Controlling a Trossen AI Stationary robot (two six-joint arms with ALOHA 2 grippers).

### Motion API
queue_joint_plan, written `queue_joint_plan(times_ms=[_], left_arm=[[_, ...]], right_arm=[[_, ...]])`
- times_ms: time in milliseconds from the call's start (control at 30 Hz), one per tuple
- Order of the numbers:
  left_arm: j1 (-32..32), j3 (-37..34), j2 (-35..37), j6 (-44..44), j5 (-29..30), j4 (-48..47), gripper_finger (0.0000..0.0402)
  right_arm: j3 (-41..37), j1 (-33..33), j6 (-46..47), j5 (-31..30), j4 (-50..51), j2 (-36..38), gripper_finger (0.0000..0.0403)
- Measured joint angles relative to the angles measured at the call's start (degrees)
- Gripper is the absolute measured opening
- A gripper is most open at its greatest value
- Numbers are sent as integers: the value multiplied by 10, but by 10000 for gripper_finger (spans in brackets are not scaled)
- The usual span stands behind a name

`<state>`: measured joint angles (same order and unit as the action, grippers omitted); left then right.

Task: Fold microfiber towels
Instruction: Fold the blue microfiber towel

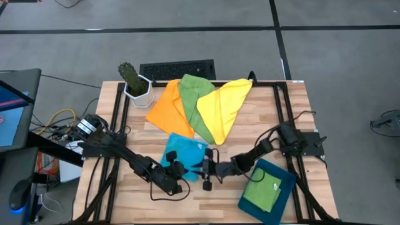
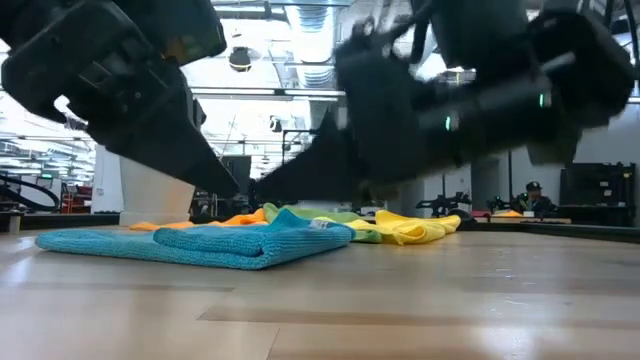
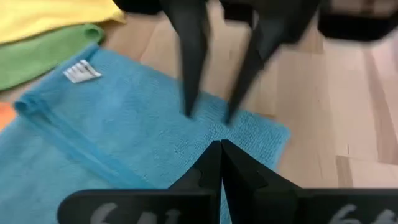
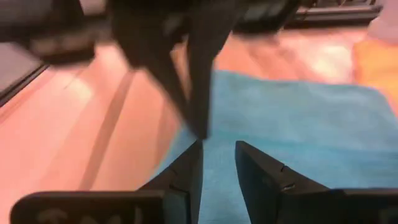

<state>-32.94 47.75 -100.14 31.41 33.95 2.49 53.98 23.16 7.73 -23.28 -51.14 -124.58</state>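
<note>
Blue towel: matt cloth, fine looped nap, stitched hem, white woven label. Yellow towel, green towel, orange towel: soft matt cloth, creased. Table: pale wood planks, smooth, slight sheen. Left gripper, right gripper: dark matt plastic fingers. Tray: rigid, smooth, dark teal.

— Which cloth colours are shown?
— Bright blue towel, orange towel, green towel, yellow towel; a second green towel is seen in the dark teal tray.
— And the table?
— Pale wood grain.
</note>
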Motion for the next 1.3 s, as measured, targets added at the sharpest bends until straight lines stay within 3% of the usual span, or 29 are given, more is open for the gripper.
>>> queue_joint_plan(times_ms=[133, 300, 533, 733, 900, 1300], left_arm=[[-13, 1, 8, 31, 9, -49, 0], [-36, 0, 8, 120, 15, -139, 0], [-79, 0, 20, 215, 57, -209, 0], [-115, 1, 20, 324, 94, -281, 0], [-150, 1, 20, 426, 133, -333, 0], [-190, 1, 20, 610, 138, -435, 0]], right_arm=[[11, 1, 16, 16, 0, -45, 118], [12, -4, 34, 24, 20, -43, 118], [12, 4, -59, 23, 7, 19, 118], [43, 1, -91, 43, -59, -28, 118], [88, -11, -89, 79, -46, -77, 118], [101, -28, -32, 103, 43, -87, 118]])
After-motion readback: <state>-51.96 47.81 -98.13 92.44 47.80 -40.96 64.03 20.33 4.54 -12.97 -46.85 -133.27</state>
